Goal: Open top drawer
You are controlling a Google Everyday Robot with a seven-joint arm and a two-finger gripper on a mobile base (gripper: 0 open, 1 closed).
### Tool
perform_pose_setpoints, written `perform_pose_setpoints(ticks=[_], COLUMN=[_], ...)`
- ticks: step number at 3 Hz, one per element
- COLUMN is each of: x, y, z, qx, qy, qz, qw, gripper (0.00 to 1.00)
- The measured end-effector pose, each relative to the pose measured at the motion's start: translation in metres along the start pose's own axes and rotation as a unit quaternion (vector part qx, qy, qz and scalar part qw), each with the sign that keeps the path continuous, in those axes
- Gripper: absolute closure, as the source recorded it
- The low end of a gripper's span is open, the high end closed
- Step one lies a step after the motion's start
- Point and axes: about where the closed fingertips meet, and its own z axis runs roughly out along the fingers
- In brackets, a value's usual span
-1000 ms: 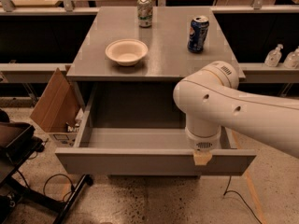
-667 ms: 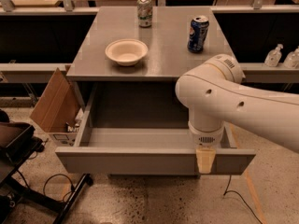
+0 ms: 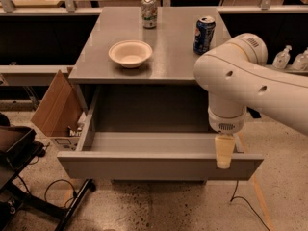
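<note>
Straightness is mattering most: the end effector (image 3: 224, 159), open or closed I cannot tell, is sitting at the front rim of the top drawer (image 3: 144, 166), which is stretching mostly leftward.

My one camera looks down from high in front of the cabinet (image 3: 91, 71), facing 12 o'clock, fairly near; top drawer (image 3: 154, 166) mid-frame, gripper (image 3: 224, 154) at 4 o'clock, at its front edge.

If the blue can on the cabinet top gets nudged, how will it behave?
The blue can stands upright, tall and narrow: probably tips, then rolls. Looks like thin metal, so likely light. The gripper is at the front of the open top drawer.
</note>
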Motion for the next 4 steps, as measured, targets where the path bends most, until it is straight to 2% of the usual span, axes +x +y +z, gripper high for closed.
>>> perform_pose_setpoints(ticks=[1, 2, 3, 4], x=[0.011, -0.001, -0.024, -0.053], y=[-0.024, -0.062, -0.100, -0.122], z=[0.021, 0.054, 0.086, 0.111], qx=[0.010, 0.044, 0.071, 0.077], qy=[-0.015, -0.071, -0.133, -0.176], qz=[0.010, 0.008, 0.003, -0.009], qw=[0.9998, 0.9965, 0.9886, 0.9813], gripper=[0.41, 0.64, 0.87, 1.00])
